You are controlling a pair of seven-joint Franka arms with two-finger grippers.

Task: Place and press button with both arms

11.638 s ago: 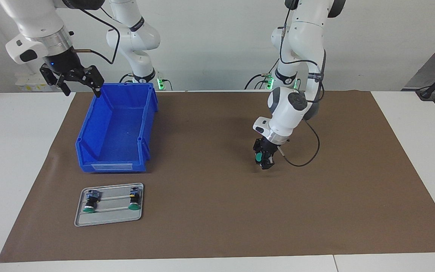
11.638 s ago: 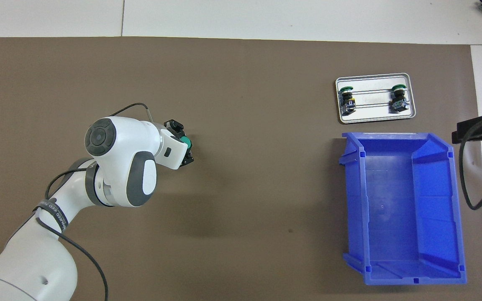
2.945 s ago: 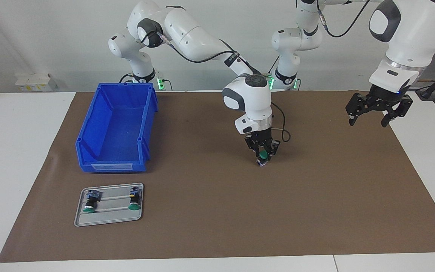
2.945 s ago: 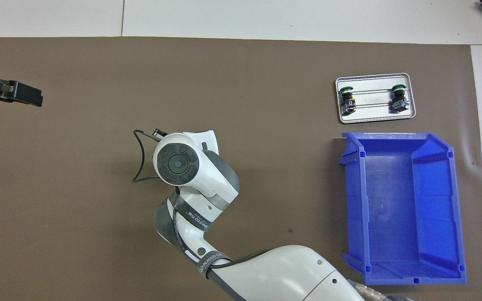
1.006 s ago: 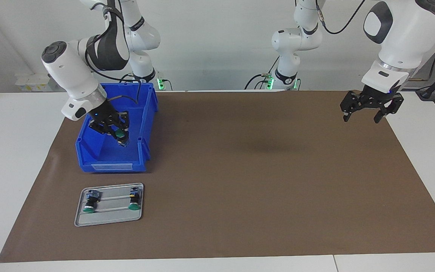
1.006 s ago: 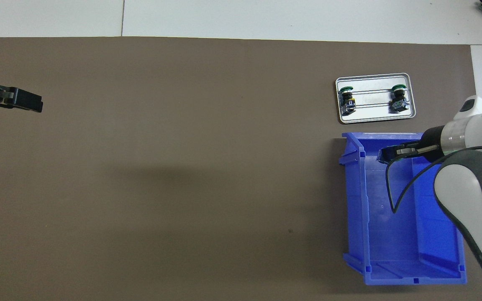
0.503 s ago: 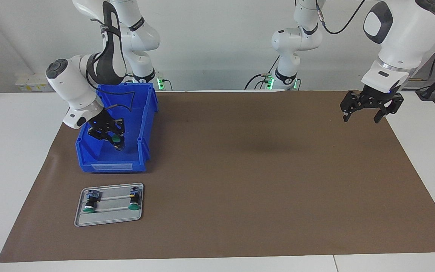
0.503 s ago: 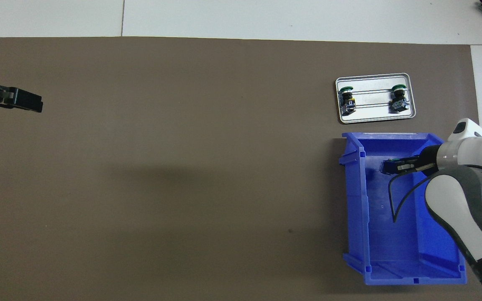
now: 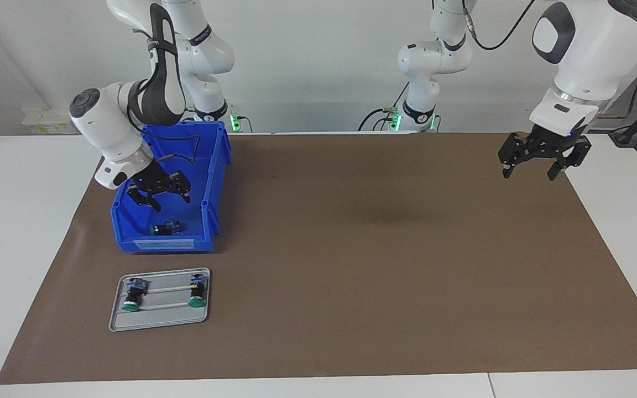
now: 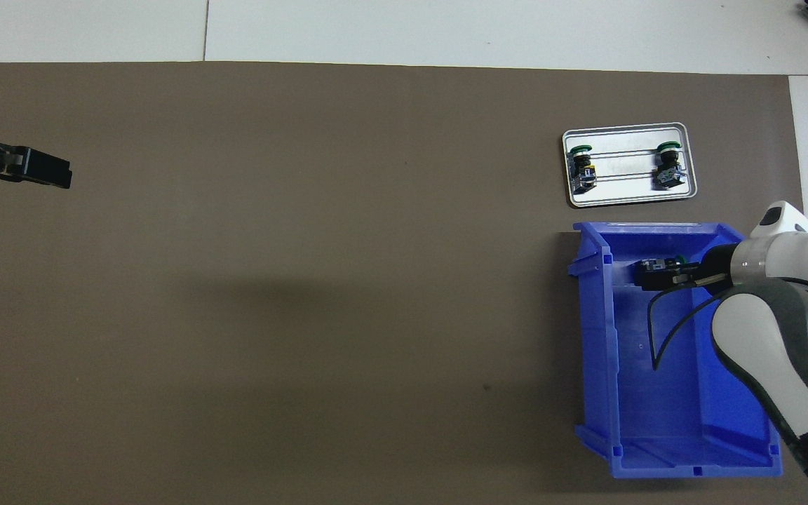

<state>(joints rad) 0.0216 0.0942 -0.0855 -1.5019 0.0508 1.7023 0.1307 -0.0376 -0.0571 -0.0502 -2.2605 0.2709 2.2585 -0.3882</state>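
The button (image 9: pixel 166 227) lies on its side on the floor of the blue bin (image 9: pixel 216 166), at the bin's end farther from the robots. Its dark body (image 10: pixel 660 265) also shows in the overhead view, inside the bin (image 10: pixel 597 337). My right gripper (image 9: pixel 168 200) hangs just above the button, open, with nothing between its fingers. From overhead the right gripper (image 10: pixel 656 279) partly covers the button. My left gripper (image 9: pixel 528 174) waits open and empty, raised over the mat's edge at the left arm's end of the table, and its fingers, body and part of the wrist show in the overhead view.
A grey metal tray (image 9: pixel 158 323) sits farther from the robots than the bin and holds two more green-capped buttons (image 9: pixel 130 301) (image 9: pixel 197 298). The tray (image 10: pixel 628 200) is close to the bin's low end. A brown mat (image 9: pixel 351 276) covers the table.
My right gripper has opened and let go of the button, which now lies on the bin floor. The gripper has come down. The left arm has risen and moved sideways.
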